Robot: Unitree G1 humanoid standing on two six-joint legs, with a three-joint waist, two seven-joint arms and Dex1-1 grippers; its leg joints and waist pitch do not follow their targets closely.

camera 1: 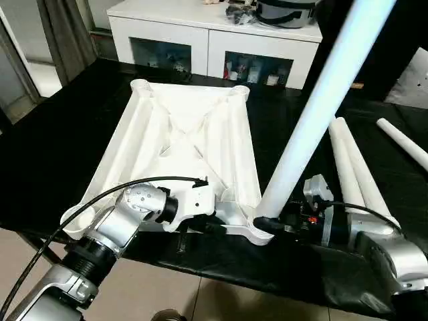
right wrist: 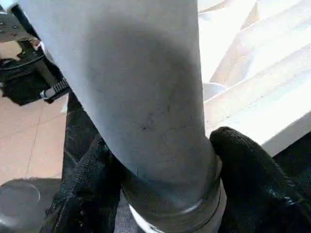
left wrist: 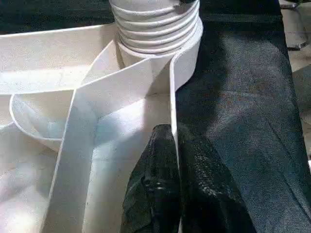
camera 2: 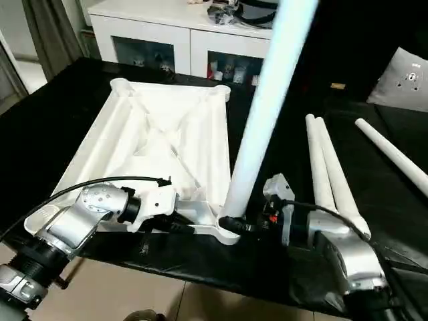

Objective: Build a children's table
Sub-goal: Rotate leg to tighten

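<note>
Head view: white plastic rectangular tabletop (camera 1: 180, 144) lies ribs-up on black cloth; long white tapered leg (camera 1: 314, 110) stands in its near right corner socket. My right gripper (camera 1: 267, 225) hugs the leg's base to turn it home. Left wrist: my left gripper (left wrist: 170, 184) pinches the near rim wall, steadying; threads show. Right wrist: fingers (right wrist: 248, 165) flank the leg.

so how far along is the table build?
Early. Done: table top lies underside up on the black bench. In hand: the first leg stands in the near corner socket, threads still showing; the right gripper clasps its base while the left gripper pinches the top's edge rib. Left: three legs lying loose on the right, three sockets unfilled.
</note>
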